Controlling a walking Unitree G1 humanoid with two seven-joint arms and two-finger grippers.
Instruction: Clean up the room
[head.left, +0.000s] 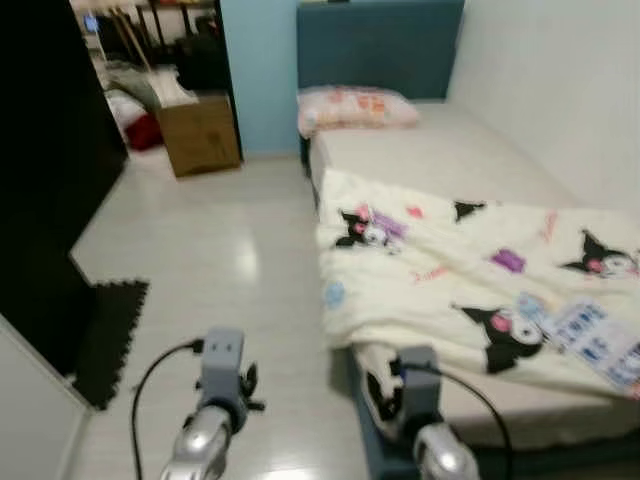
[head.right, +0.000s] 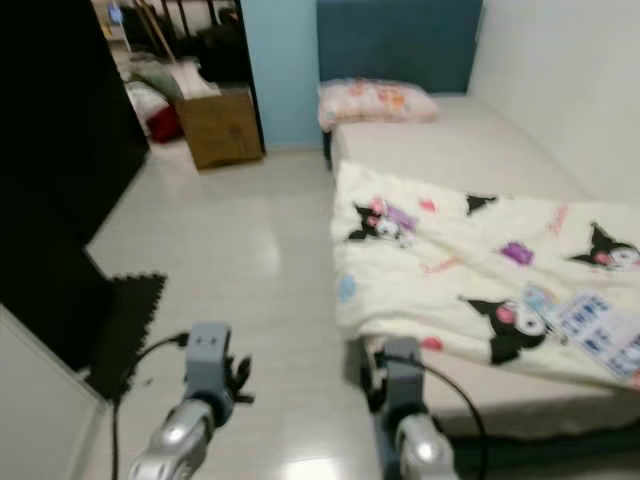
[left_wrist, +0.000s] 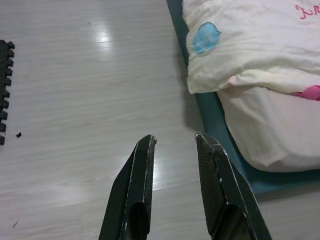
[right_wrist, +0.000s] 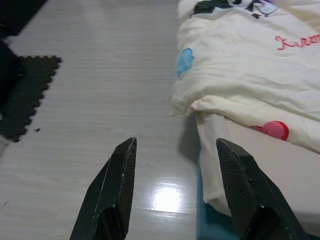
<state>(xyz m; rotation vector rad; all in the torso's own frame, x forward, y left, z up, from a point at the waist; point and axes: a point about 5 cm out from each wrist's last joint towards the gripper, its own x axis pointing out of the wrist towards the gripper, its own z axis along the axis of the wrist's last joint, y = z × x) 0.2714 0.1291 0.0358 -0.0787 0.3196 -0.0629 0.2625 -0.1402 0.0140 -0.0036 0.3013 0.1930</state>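
The blanket (head.left: 470, 275) is lying rumpled across the bed (head.left: 440, 150) while both grippers, left (left_wrist: 175, 142) and right (right_wrist: 175, 145), are hanging open and empty above the floor (head.left: 220, 250).

Blanket (head.left: 470, 270): cream, printed with black-and-pink cartoon figures and a pale blue patch. Bed frame (left_wrist: 212, 112) and headboard (head.left: 378, 42): teal blue. Pillow (head.left: 355, 108): pink-patterned; floor (head.left: 220, 260): pale grey wood-grain; mat (head.left: 112, 330): black.
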